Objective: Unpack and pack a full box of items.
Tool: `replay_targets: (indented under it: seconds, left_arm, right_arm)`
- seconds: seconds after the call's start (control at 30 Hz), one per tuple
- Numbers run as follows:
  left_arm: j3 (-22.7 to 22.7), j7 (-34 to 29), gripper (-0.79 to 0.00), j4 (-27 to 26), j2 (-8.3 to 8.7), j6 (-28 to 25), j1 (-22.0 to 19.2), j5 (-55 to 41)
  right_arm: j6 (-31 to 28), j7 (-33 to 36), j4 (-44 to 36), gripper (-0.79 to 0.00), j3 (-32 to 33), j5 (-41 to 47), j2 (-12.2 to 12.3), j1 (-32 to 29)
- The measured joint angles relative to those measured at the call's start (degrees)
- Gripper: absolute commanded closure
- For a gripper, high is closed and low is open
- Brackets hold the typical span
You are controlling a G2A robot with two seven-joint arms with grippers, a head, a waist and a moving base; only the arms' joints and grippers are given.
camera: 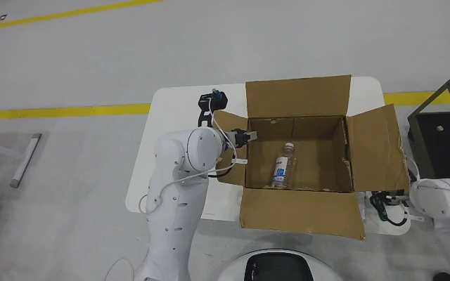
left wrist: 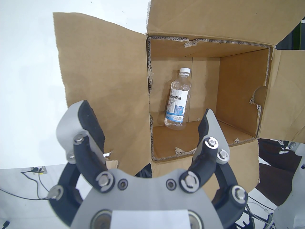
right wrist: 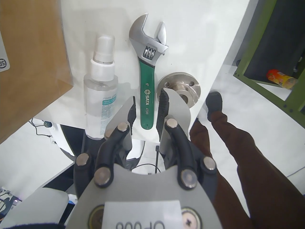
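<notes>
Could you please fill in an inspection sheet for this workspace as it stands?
Surface: white table.
Job's things: cardboard box open, flaps spread; clear bottle lying on its floor; spray bottle, wrench and metal flange side by side on the table outside the box.
Clutter: nothing seen.
Grippers: left gripper open at the box's mouth; right gripper slightly open, holding nothing, facing the wrench.
Cables: thin cables on the floor by the table.
Surroundings: yellow floor line; green rack.
</notes>
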Motion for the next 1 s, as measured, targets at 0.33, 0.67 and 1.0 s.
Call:
replay_targets:
  seconds: [0.33, 0.67, 1.0]
  left_arm:
    - [0.0, 0.0, -0.785, 0.0, 0.0, 0.0, 0.0, 0.0]
    - [0.0, 0.0, -0.785, 0.0, 0.0, 0.0, 0.0, 0.0]
    - [0.0, 0.0, -0.785, 0.0, 0.0, 0.0, 0.0, 0.0]
  right_arm:
    - [-0.1, -1.1, 0.6, -0.32, -1.4, -0.8, 0.1, -0.6]
    - [0.3, -2.5, 1.2, -0.302, -2.0, -1.4, 0.3, -0.9]
    - [0.1, -3.2, 1.3, -0.299, -2.7, -1.6, 0.4, -1.6]
